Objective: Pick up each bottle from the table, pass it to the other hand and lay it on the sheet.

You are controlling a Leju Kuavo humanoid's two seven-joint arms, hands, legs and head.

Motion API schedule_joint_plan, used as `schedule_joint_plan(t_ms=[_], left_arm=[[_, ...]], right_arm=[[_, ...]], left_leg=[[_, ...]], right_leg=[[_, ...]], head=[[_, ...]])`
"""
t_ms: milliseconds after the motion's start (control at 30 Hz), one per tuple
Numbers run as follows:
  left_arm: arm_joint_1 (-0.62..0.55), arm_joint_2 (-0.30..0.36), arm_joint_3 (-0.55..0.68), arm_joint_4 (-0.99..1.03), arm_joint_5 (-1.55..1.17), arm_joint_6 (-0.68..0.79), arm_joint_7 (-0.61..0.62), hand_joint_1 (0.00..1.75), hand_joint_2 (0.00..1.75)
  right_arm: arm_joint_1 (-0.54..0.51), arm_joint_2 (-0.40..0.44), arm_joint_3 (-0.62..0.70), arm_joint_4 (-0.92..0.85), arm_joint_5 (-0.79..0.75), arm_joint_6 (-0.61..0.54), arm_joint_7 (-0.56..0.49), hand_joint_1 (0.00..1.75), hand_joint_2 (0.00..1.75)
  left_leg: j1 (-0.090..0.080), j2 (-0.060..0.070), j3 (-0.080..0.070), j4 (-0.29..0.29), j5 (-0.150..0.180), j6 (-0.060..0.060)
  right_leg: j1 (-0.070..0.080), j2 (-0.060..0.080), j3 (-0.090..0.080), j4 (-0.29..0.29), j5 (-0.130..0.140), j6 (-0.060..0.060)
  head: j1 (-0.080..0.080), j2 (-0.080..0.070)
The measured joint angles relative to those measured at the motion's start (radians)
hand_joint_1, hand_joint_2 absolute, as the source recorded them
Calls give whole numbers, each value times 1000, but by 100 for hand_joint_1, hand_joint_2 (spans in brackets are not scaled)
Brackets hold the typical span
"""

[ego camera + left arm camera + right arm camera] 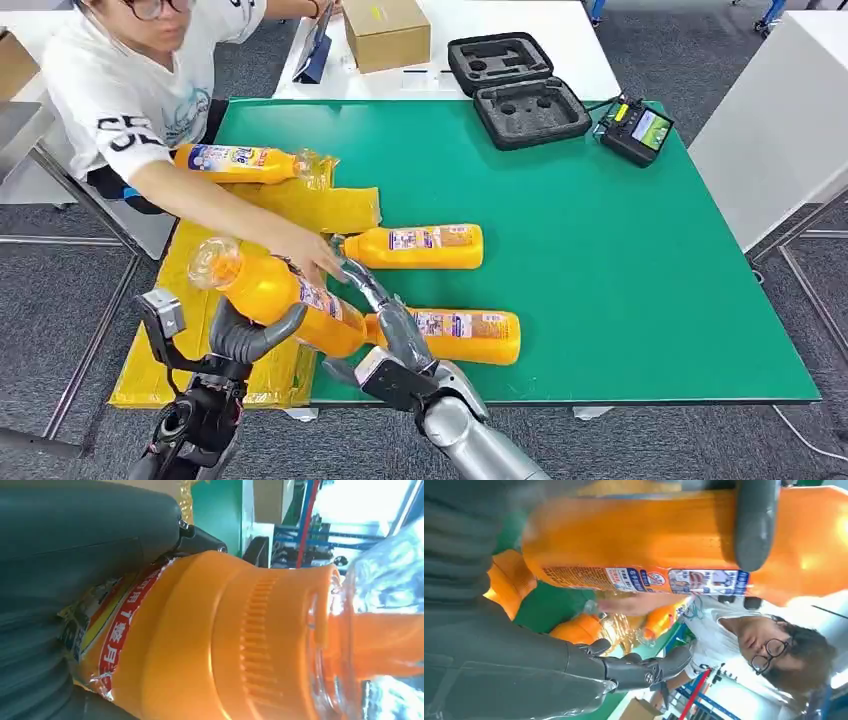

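Held bottle: I have the bottle [275,295] aloft over the desk's [620,270] near-left edge, beside the yellow sheet [200,340], mid hand-over I judge.
Left hand: left hand [245,335] has fingers wrapped under the bottle's body.
Right hand: right hand [385,315] reaches alongside; fingers look spread (grip unclear, I cannot tell).
Person: a person's hand [305,255] reaches past the bottle.
Left wrist view: shows the ribbed shoulder and clear neck close up.
Remaining: two bottles [425,246] lie on the desk; one bottle on sheet [240,162] far left.

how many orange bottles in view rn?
4. One lies on the yellow sheet near the person: far bottle. One is held in the left hand: held bottle. Two lie on the green table: middle bottle, near bottle.
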Motion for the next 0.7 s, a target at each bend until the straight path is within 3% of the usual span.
schedule_joint_plan(t_ms=[267,333,400,433,533,700], left_arm=[[1,-1,13,-2,-14,21,-14,175,175],[3,-4,53,-15,-153,161,-93,175,175],[5,-4,70,-30,-284,270,-139,175,175],[7,-3,79,-39,-379,340,-160,175,175],[4,9,90,-53,-699,516,-142,175,175],[-26,68,96,-16,-1259,614,75,175,175]], right_arm=[[20,-10,5,-58,-5,46,5,0,0],[58,-23,9,-193,-112,110,-11,0,0],[76,-27,9,-255,-167,71,-21,0,0],[83,-30,9,-288,-189,36,-24,0,175],[95,-37,8,-349,-219,-37,-25,0,175],[121,-51,6,-399,-239,-45,-26,0,175]], left_leg=[[0,0,0,0,0,0],[0,0,0,0,0,0],[0,0,0,0,0,0],[0,0,0,0,0,0],[0,0,0,0,0,0],[0,0,0,0,0,0]], right_leg=[[0,0,0,0,0,0],[0,0,0,0,0,0],[0,0,0,0,0,0],[0,0,0,0,0,0],[0,0,0,0,0,0],[0,0,0,0,0,0]], head=[[0,0],[1,0],[0,0],[0,0],[0,0],[0,0]])
